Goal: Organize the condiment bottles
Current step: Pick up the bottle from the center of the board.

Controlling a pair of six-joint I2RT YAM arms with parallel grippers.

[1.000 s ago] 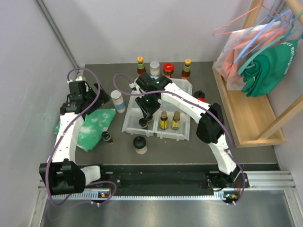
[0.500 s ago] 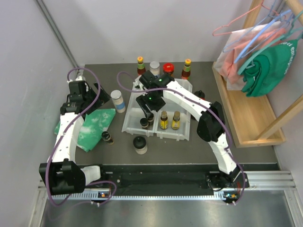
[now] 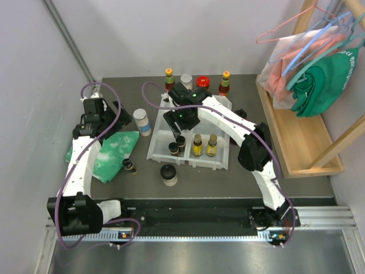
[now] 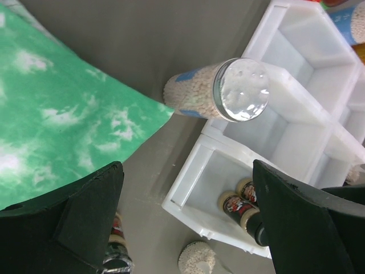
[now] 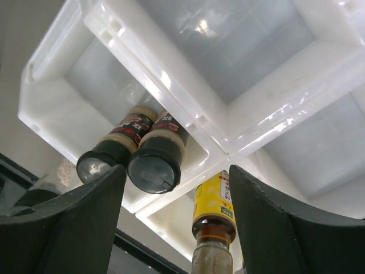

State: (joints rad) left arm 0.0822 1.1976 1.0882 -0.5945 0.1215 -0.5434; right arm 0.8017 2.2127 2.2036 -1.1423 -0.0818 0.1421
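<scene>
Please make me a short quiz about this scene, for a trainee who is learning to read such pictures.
1. True or false: the clear-lidded jar stands inside the white tray.
2. How many black-capped bottles stand in the tray's near left compartment?
3. The right gripper is: A) shut on a bottle; B) open above the tray; C) shut and empty.
Key: 1 false, it stands beside the tray; 2 two; 3 B.

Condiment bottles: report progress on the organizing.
Done: two dark jars and two yellow bottles stand in the tray's near compartments. In hand: nothing; right end effector open above those jars. Left: four bottles behind the tray, a jar at its left, a jar in front, a small bottle by the cloth.
</scene>
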